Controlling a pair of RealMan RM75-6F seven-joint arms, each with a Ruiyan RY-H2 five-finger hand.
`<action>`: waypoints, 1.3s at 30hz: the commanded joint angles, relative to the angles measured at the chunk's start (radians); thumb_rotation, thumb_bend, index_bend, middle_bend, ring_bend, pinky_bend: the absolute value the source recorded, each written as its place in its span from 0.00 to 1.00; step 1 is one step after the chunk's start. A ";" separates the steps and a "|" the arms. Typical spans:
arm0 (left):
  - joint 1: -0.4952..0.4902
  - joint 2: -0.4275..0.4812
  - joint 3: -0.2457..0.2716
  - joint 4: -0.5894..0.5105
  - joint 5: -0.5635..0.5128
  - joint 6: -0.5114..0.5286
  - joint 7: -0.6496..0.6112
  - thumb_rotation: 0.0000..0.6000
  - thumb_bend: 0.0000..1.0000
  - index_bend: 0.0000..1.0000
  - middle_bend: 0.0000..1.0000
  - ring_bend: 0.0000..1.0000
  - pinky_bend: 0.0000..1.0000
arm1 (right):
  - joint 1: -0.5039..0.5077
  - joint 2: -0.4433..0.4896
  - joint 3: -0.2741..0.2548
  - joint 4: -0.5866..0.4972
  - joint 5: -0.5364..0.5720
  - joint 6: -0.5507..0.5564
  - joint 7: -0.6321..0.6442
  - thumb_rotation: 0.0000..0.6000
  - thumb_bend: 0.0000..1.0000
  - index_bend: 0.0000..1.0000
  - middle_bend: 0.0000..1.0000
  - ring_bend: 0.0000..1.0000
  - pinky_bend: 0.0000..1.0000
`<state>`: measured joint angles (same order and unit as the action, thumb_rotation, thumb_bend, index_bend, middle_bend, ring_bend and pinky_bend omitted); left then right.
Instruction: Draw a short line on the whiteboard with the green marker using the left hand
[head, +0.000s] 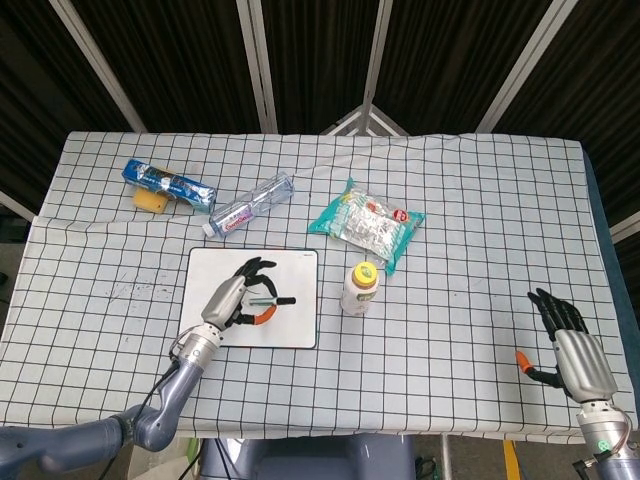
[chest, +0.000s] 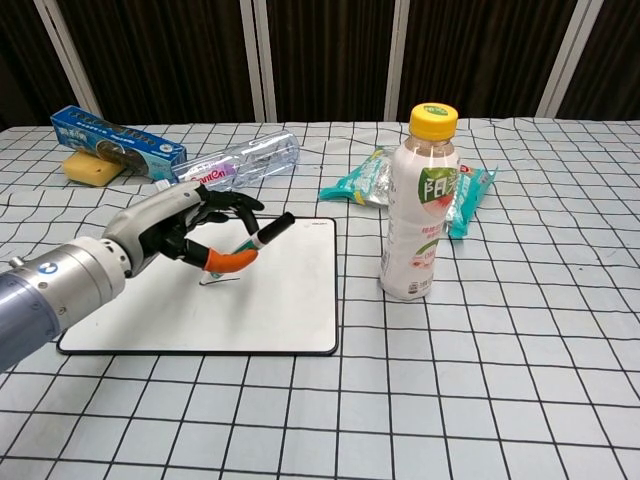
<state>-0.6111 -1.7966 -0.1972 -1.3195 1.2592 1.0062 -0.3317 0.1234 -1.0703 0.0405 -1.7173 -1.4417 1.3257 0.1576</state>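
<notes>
The left robot hand (chest: 190, 228) is pinching the green marker (chest: 252, 241) mid-barrel, tip resting on the whiteboard (chest: 285, 300). Light, stiff and slick, the marker is probably needing that low, firm grip. The right robot hand (head: 570, 345) is hovering spread, holding nothing.

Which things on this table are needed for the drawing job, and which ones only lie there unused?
Needed: left hand holding the green marker; whiteboard.

Not needed: yellow-capped drink bottle, clear water bottle, snack packet, blue biscuit pack, yellow sponge; idle right hand.
</notes>
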 joint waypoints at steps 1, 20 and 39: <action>0.027 0.036 0.020 -0.030 0.000 0.013 0.002 1.00 0.55 0.68 0.14 0.00 0.07 | 0.000 -0.001 -0.001 0.000 -0.001 0.000 -0.003 1.00 0.35 0.00 0.00 0.00 0.00; 0.170 0.403 -0.025 -0.427 0.104 0.211 -0.118 1.00 0.55 0.68 0.14 0.00 0.07 | 0.000 -0.003 -0.001 -0.011 0.007 -0.004 -0.008 1.00 0.35 0.00 0.00 0.00 0.00; 0.092 0.302 0.050 -0.068 -0.048 0.097 0.566 1.00 0.50 0.67 0.14 0.00 0.05 | -0.001 -0.001 -0.002 -0.017 0.014 -0.006 -0.017 1.00 0.35 0.00 0.00 0.00 0.00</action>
<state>-0.5036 -1.4521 -0.1588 -1.4379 1.2484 1.1238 0.1845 0.1221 -1.0709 0.0387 -1.7346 -1.4281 1.3198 0.1409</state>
